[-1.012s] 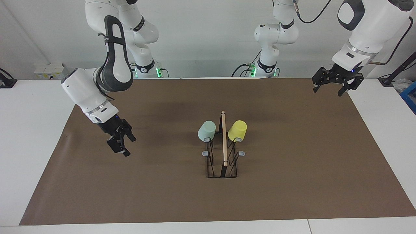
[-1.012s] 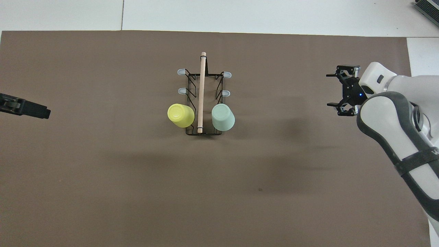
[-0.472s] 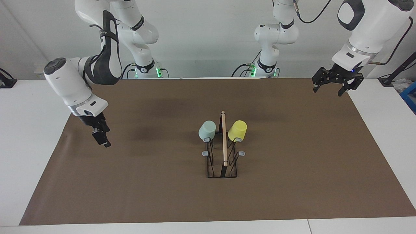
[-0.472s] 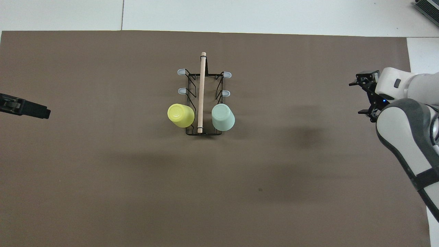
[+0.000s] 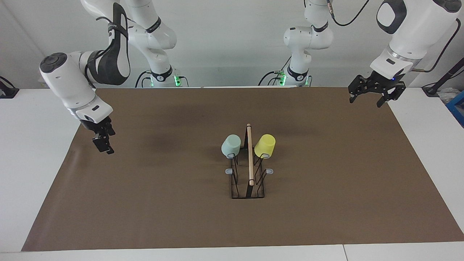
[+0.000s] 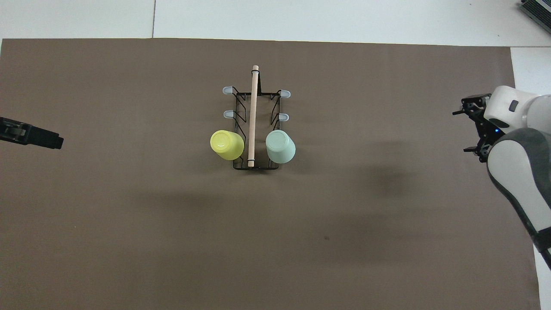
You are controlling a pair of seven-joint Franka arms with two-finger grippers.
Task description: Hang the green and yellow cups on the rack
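I find both cups hung mouth-down on the rack (image 5: 248,170) at mid-tabletop, on its two prongs nearest the robots: green cup (image 5: 231,145) toward the right arm's end, yellow cup (image 5: 265,145) toward the left's. Right gripper (image 5: 103,141) and left gripper (image 5: 373,92) hang over the mat's (image 5: 326,203) ends, fingers wide, empty. I judge hanging done; next calls only for parking.

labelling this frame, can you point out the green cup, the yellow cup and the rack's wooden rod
green cup (image 5: 231,145), facing view, on its side wall
yellow cup (image 5: 265,144), facing view, on its side wall
wooden rod (image 5: 249,156), facing view, about midway along its length
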